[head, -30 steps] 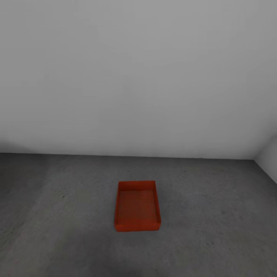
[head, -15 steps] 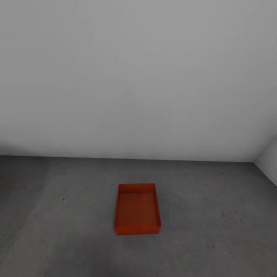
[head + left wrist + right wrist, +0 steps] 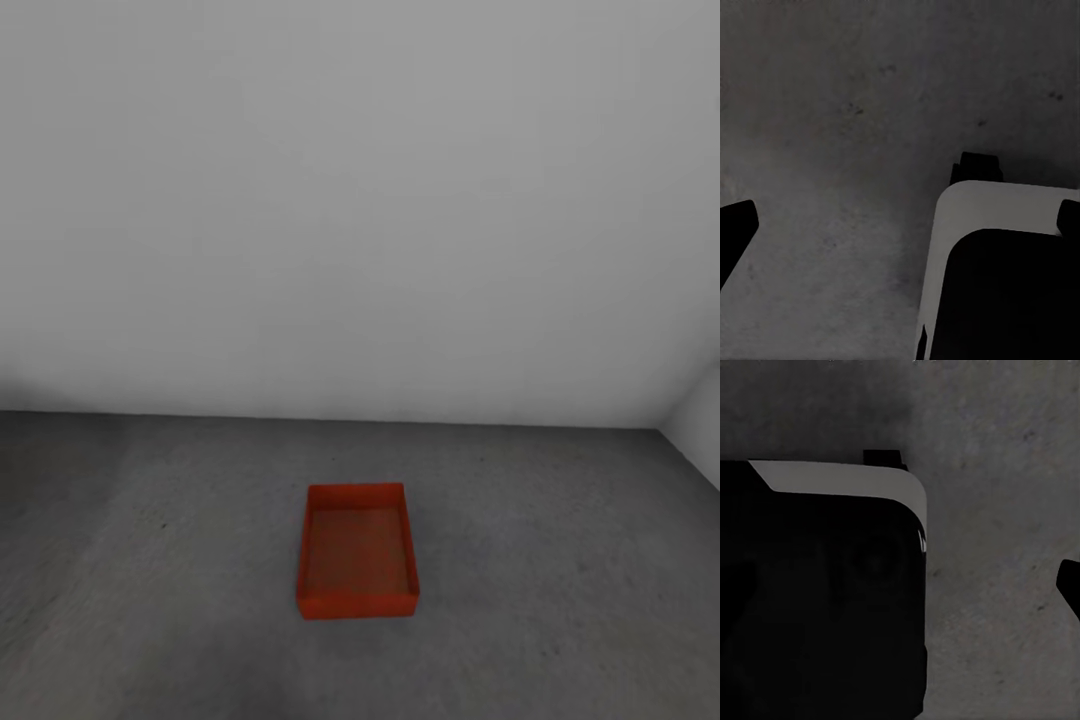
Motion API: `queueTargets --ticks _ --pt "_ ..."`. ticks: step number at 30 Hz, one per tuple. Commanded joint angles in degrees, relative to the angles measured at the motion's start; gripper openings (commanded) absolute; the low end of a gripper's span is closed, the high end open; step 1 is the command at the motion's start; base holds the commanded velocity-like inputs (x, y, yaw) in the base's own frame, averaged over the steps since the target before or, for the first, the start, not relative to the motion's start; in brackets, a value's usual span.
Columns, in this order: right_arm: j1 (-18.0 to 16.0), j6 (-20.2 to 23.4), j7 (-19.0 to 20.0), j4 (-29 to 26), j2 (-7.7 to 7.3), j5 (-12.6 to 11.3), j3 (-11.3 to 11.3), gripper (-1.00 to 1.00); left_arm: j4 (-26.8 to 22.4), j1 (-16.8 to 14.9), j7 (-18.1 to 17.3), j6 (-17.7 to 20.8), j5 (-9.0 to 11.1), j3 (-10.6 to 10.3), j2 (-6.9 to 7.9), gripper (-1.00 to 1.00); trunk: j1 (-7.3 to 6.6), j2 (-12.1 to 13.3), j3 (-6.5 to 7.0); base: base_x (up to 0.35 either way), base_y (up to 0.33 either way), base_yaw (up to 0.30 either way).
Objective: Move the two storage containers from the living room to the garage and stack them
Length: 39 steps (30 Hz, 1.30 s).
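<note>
Left arm: your left gripper (image 3: pixel 900 221) points down at the floor (image 3: pixel 832 112); one dark fingertip (image 3: pixel 735 229) sits at one frame edge, the other tip at the opposite edge, so the fingers stand wide apart with nothing between them.
Right arm: your right gripper points down too; a single dark fingertip (image 3: pixel 1071 585) shows, so you cannot tell how far it is open.
Robot base: its white-edged dark body (image 3: pixel 1005 277) lies under both wrists, beside the fingers.
Container: one orange-red storage container (image 3: pixel 357 550) rests open-top on the dark concrete ahead of you, apart from both grippers.
Hard to make out: its ribbed inside looks blurred.
Open room: bare floor surrounds the bin; the pale wall (image 3: pixel 360 200) stands behind it, with a corner to your right.
</note>
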Motion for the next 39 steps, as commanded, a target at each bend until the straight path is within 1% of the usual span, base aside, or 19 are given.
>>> queueTargets --ticks 1,6,9,17,31,39 --pt "-0.07 -0.33 -0.13 0.19 0.04 -0.3 0.48 1.0 0.03 -0.03 0.05 -0.11 0.18 0.3 -0.01 1.0 0.0 -0.03 0.05 0.0 0.0 0.048" --pt "-0.07 -0.29 -0.14 0.19 0.09 1.88 0.49 1.0 0.03 -0.03 0.05 -0.11 0.18 0.3 0.01 1.0 0.0 -0.03 0.52 0.0 0.0 0.066" --pt "0.03 -0.87 -0.14 0.21 0.09 2.47 0.43 1.0 0.03 -0.03 0.04 -0.11 0.19 0.3 -0.01 1.0 0.0 -0.03 0.8 0.0 0.0 0.062" --pt "1.26 -3.14 -0.08 0.21 -0.08 2.52 0.35 1.0 0.03 -0.03 0.05 -0.11 0.19 0.3 -0.01 1.0 0.0 -0.03 1.54 0.0 0.0 0.012" --pt "1.42 -3.45 -0.22 0.21 -0.11 2.5 0.4 1.0 0.03 -0.03 0.04 -0.11 0.19 0.3 -0.02 1.0 0.0 -0.03 2.85 0.0 0.0 0.0" --pt "1.42 -3.52 -0.06 0.2 -0.4 2.49 0.34 1.0 0.03 -0.03 0.03 -0.11 0.19 0.3 -0.02 1.0 0.0 -0.03 3.6 0.0 0.0 0.0"
